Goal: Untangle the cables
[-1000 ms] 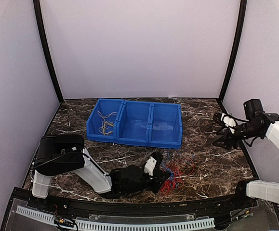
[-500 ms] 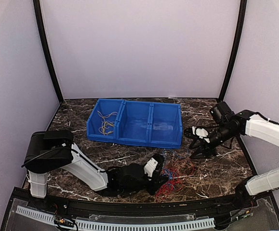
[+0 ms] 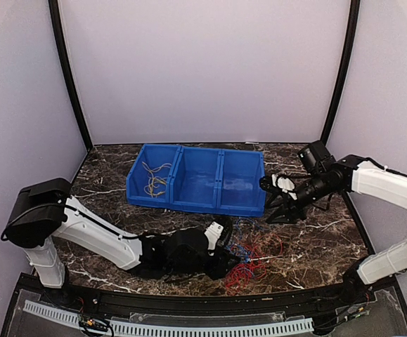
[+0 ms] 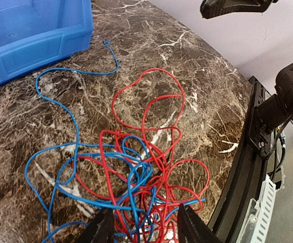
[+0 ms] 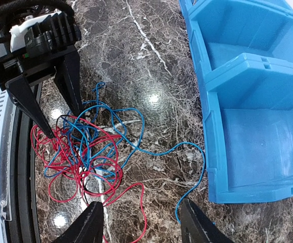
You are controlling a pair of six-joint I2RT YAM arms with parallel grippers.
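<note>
Pale lilac walls (image 3: 203,70) close in a dark marble table (image 3: 330,239) veined with white.

The left pincer (image 3: 230,261) lies low on the table with its two fingers spread apart, gripping nothing. In its own wrist view the left pincer (image 4: 145,229) straddles the near edge of the cables (image 4: 136,172), with red and blue loops lying between and just ahead of its fingertips. From the right wrist the same pincer (image 5: 64,124) shows its black fingers reaching into the tangle (image 5: 85,152). Beyond the knot a single red loop (image 4: 146,86) lies flat on the marble, and farther out a blue strand (image 4: 75,73) trails toward the front wall of a blue bin (image 4: 35,50).

The right pincer (image 3: 266,202) hangs in the air, jaws wide and holding nothing, just beside the right front corner of the bin (image 3: 189,203). Below and in front of it lies the pile of cables (image 3: 256,256), well apart from its fingers. In its wrist view the right pincer (image 5: 141,223) frames the blue strand (image 5: 186,147), whose end curls close to the bin wall (image 5: 237,76).

In the bin compartment farthest from the right pincer lie some yellow-orange wires (image 3: 154,179).
</note>
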